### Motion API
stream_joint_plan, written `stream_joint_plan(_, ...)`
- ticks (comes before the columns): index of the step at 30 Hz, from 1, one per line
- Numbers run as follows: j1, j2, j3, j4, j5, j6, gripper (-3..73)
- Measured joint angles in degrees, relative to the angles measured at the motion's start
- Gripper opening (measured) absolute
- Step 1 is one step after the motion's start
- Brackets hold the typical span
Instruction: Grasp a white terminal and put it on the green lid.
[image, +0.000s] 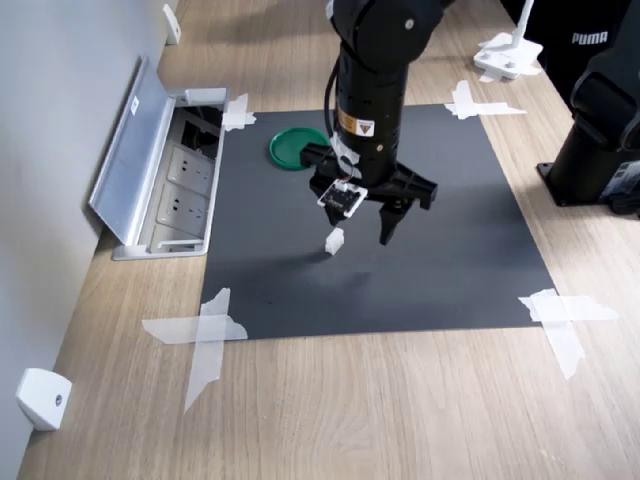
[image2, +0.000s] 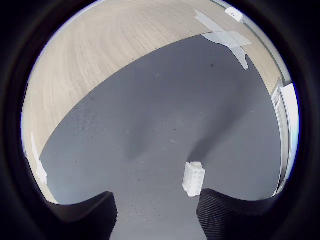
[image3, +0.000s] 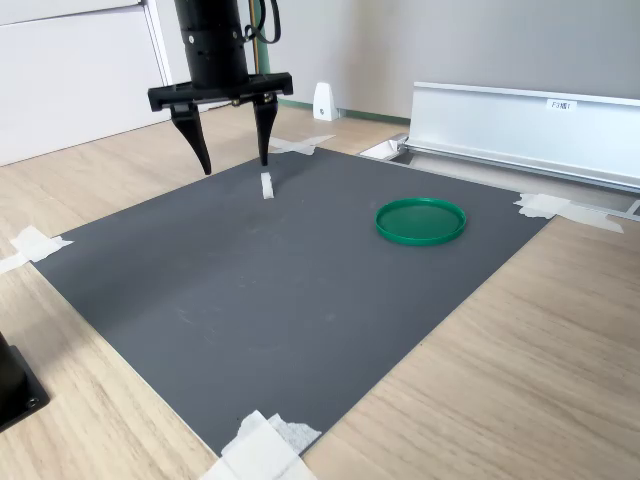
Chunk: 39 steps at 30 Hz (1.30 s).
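Wood tabletop (image: 400, 420), dark mat (image3: 250, 300) taped at its corners. Green lid (image3: 421, 220) sits near the mat's edge by the open socket box (image: 170, 180). Gripper (image3: 231, 150) hangs over mid-mat, jaws spread, empty. White terminal (image2: 193, 178) lies just beside one fingertip; the wrist view shows the gap.

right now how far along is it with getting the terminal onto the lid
Early. Done: the gripper hangs open above the mat. In hand: lining up; the white terminal lies by one fingertip, not centred between them in the wrist view. Left: close on it, lift, carry to the green lid, which is empty.
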Motion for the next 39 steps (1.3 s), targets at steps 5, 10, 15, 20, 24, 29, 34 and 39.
stream_joint_plan(5,0.0,0.07,0.46,0.0,-1.64,0.03,67.2)
stream_joint_plan(10,0.0,0.07,0.46,0.0,-1.58,0.03,67.2)
stream_joint_plan(15,0.0,0.07,0.23,0.0,-0.39,0.03,67.1)
stream_joint_plan(20,-0.52,0.07,-2.52,0.31,1.08,-0.04,67.1)
stream_joint_plan(24,-1.34,0.07,-4.75,0.57,2.51,-1.63,67.1)
stream_joint_plan(29,-2.17,0.88,-5.53,0.48,3.17,-2.05,66.5)
stream_joint_plan(34,-2.45,3.59,-5.53,-0.44,2.73,-2.0,65.8)
stream_joint_plan(39,-2.45,4.17,-5.53,-0.68,0.54,-2.0,65.2)
